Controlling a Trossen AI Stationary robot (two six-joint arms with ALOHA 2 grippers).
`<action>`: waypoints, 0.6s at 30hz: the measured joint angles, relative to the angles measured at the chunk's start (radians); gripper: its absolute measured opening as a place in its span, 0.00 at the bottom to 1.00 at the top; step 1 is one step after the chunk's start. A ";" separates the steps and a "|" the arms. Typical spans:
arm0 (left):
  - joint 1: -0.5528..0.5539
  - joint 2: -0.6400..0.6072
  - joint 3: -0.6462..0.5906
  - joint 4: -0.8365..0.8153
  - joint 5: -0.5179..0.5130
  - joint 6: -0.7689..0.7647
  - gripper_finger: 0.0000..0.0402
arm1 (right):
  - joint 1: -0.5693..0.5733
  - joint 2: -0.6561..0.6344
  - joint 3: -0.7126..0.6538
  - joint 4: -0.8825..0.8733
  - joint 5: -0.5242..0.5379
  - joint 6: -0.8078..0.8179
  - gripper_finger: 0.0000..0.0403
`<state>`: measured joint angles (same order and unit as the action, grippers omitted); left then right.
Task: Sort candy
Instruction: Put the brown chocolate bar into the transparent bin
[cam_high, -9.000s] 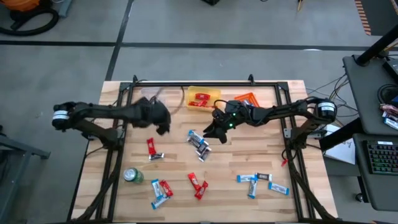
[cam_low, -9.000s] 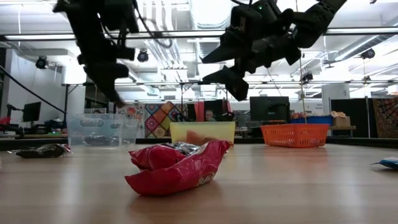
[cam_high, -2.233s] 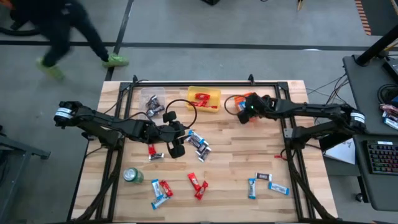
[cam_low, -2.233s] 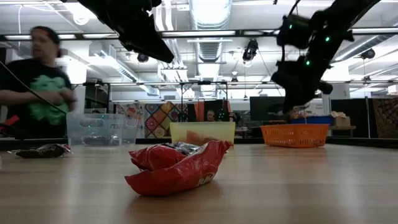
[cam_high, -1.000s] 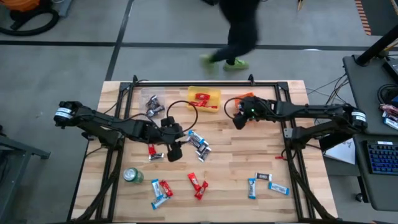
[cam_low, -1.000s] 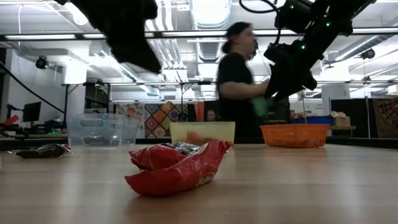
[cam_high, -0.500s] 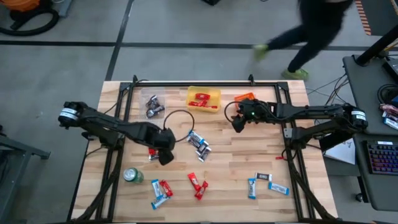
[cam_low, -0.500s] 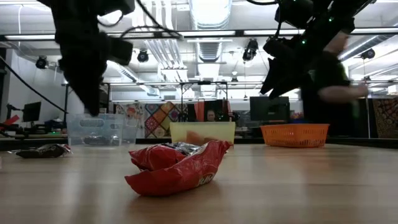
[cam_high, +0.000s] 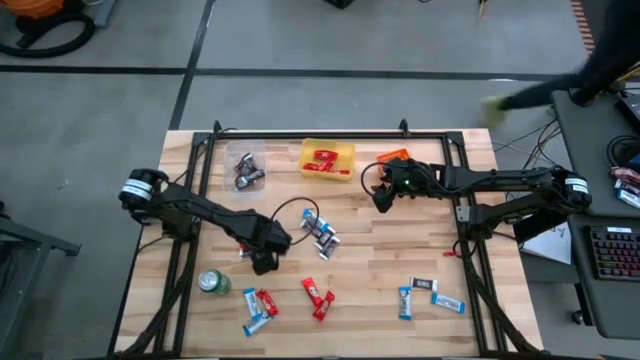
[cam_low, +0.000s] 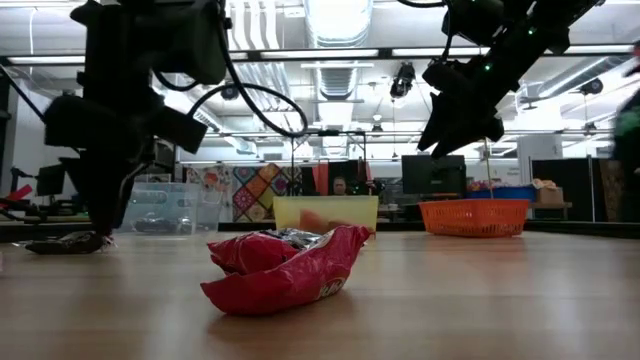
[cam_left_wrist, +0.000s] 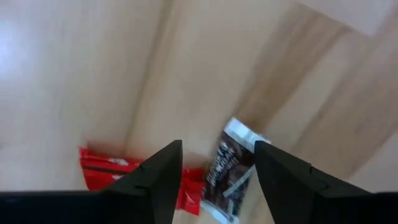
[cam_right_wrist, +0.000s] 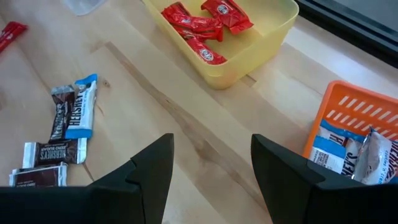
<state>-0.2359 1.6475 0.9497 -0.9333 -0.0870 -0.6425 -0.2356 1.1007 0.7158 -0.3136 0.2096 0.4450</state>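
High view is showing the candy scattered over the wooden table (cam_high: 400, 255): a red bar (cam_high: 241, 238) and a dark brown bar (cam_high: 247, 251) are lying just left of the left claw (cam_high: 263, 262), a mixed cluster of blue and dark bars (cam_high: 318, 230) is sitting near the table's middle, more red and blue bars (cam_high: 259, 309) are lying along the near edge beside a green can (cam_high: 212, 283), and a few blue and dark ones (cam_high: 432, 295) are resting at the near right. The left claw is hanging low over the dark brown bar (cam_left_wrist: 229, 177) and red bar (cam_left_wrist: 109, 171), its fingers (cam_left_wrist: 152, 177) standing apart and gripping nothing. Red bars (cam_right_wrist: 199, 25) are lying in the yellow bin (cam_right_wrist: 273, 34), blue-and-white ones in the orange basket (cam_right_wrist: 348, 118), dark ones in the clear container (cam_high: 243, 168). The right claw (cam_high: 381, 196) is hovering by the basket, partly open and empty.
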 joint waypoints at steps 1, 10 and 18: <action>-0.007 0.001 0.003 -0.003 0.010 0.008 0.46 | 0.000 0.000 0.000 0.000 0.000 0.000 0.50; -0.041 -0.002 -0.007 -0.003 0.022 0.032 0.46 | 0.000 0.000 0.000 0.001 0.000 0.000 0.50; -0.045 0.018 -0.046 0.050 0.021 0.053 0.46 | 0.001 0.000 0.000 0.002 0.000 0.000 0.50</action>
<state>-0.2810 1.6652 0.9038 -0.8832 -0.0662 -0.5892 -0.2342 1.1007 0.7158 -0.3115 0.2096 0.4450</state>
